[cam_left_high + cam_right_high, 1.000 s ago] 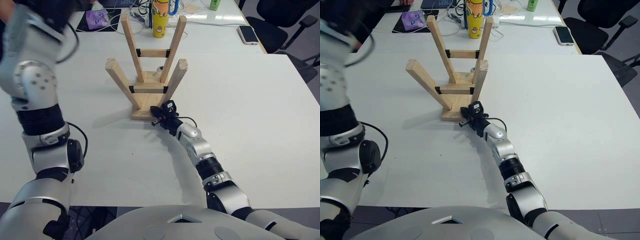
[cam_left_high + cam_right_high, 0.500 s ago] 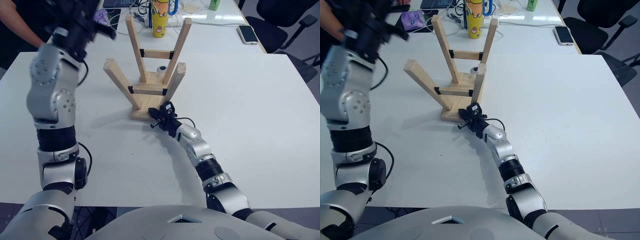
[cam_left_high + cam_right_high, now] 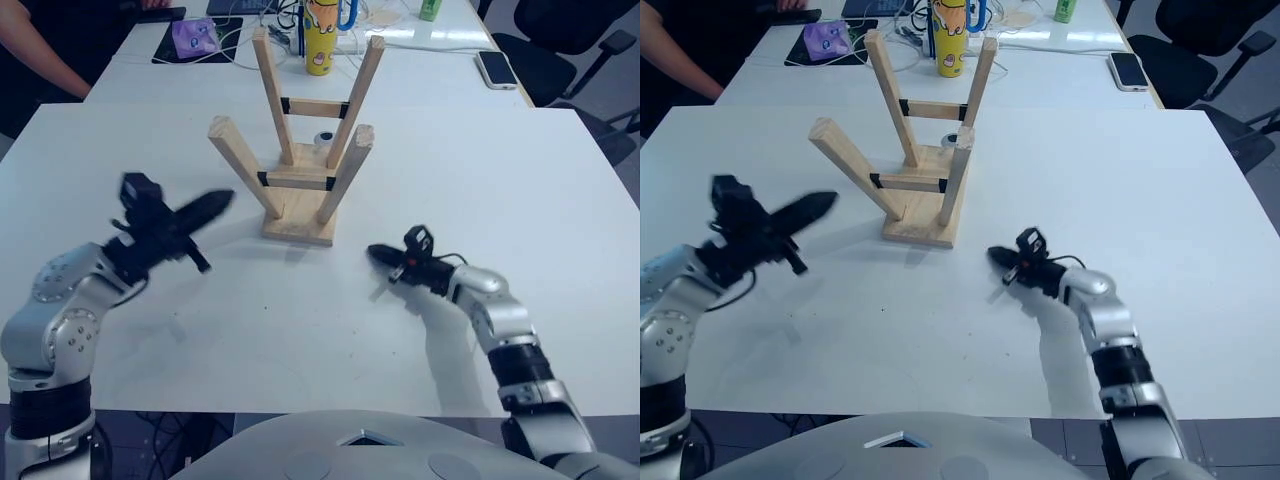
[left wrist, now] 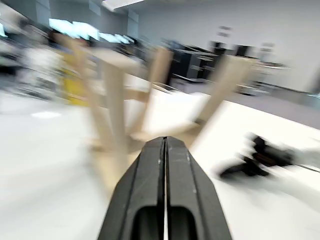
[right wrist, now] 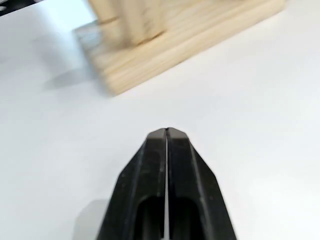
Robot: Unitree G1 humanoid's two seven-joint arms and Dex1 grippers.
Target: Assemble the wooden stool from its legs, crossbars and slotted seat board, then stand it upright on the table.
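Both grippers are empty. The right gripper [image 3: 376,253] sits low over the counter [image 3: 480,180] with its fingers pressed together, near the seat board [image 3: 298,226] but not touching it. The left gripper [image 3: 218,203], also closed, points at the stool [image 3: 300,170] from the other side and is clear of it. The stool looks fully assembled, its legs [image 3: 272,95] and crossbars [image 3: 312,107] joined to the board. It rests upside down, board flat on the counter and legs in the air. By my judgement, only turning it upright remains.
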